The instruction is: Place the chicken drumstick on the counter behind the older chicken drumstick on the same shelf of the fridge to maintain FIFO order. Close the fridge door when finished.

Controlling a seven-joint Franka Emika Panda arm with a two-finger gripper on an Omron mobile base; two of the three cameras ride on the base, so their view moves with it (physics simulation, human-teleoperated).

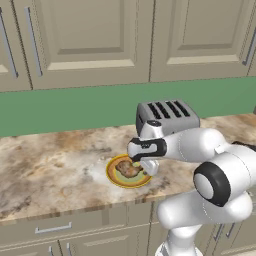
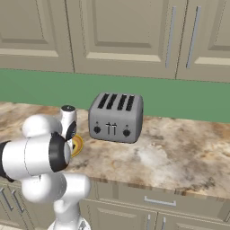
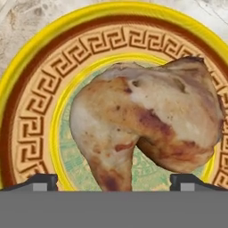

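Chicken drumstick (image 3: 147,129) lies on a yellow-rimmed plate (image 1: 114,176) at centre frame on the tabletop (image 1: 50,165), before the toaster (image 2: 116,117). Jaws spread wide, straddling it untouched; the arm hides most of the plate in the right base view.

The chicken drumstick (image 3: 147,129) is being shown in golden-brown and tan, with darker reddish-brown patches. The plate (image 3: 26,133) beneath it is being rendered with a yellow rim, a brown band of orange Greek-key pattern, and a pale green centre. The desk (image 1: 45,165) is being displayed in marbled beige and brown; the toaster (image 2: 117,117) in grey.
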